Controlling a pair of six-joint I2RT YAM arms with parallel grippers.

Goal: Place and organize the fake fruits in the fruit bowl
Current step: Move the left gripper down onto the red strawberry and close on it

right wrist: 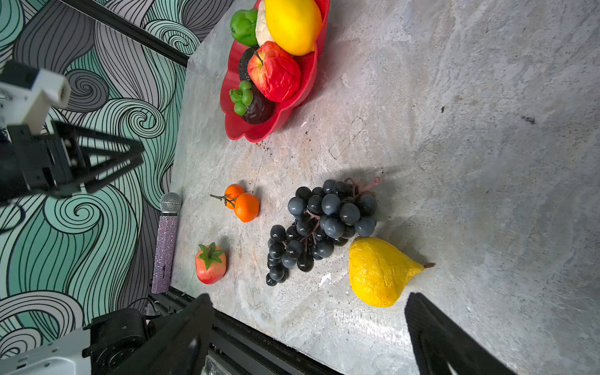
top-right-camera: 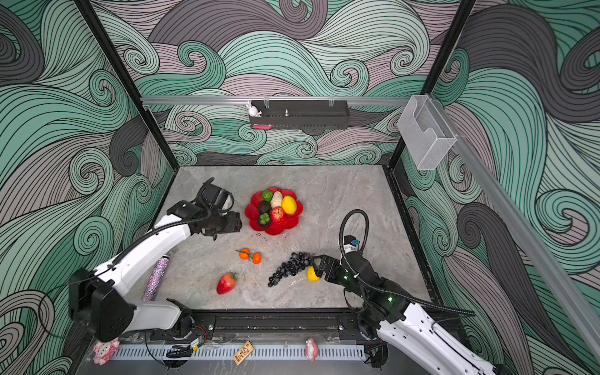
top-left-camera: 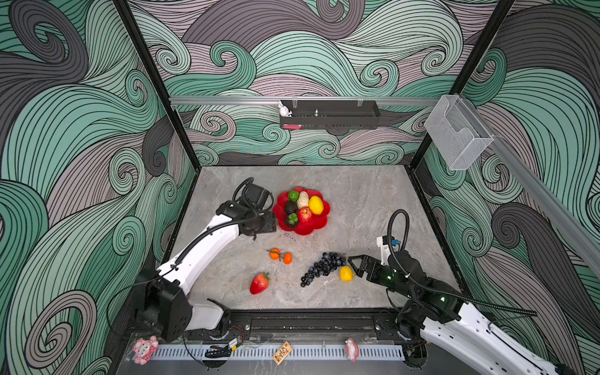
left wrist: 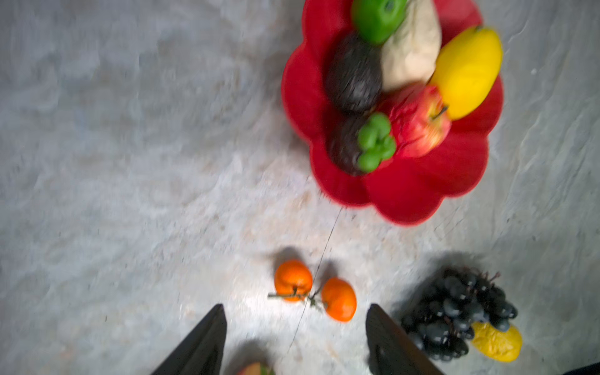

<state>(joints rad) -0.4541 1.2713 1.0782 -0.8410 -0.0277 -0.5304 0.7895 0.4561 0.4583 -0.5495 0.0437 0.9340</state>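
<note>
The red scalloped fruit bowl (top-left-camera: 314, 228) (left wrist: 406, 201) holds a green lime (top-left-camera: 293, 195), cream pear (top-left-camera: 302, 199), yellow lemon (top-left-camera: 316, 205), avocado (top-left-camera: 290, 207), red apple (top-left-camera: 304, 214) and mangosteen (top-left-camera: 291, 220). Still on the table are two oranges (top-left-camera: 281, 255) (left wrist: 315, 292), a red strawberry (top-left-camera: 259, 283), black grapes (top-left-camera: 323, 268) and a wrinkled yellow pear (top-left-camera: 346, 273) (right wrist: 378, 271). My left gripper (left wrist: 296, 306) hangs open and empty beside the bowl's left rim, above the oranges. My right gripper (top-left-camera: 352, 266) (right wrist: 308, 296) is open just right of the yellow pear, holding nothing.
A glittery microphone (top-right-camera: 157, 279) (right wrist: 167, 240) lies along the table's left edge. Pink toy figures (top-left-camera: 145, 350) sit on the front rail. A black shelf (top-left-camera: 329, 115) hangs on the back wall and a clear box (top-left-camera: 457, 133) on the right rail.
</note>
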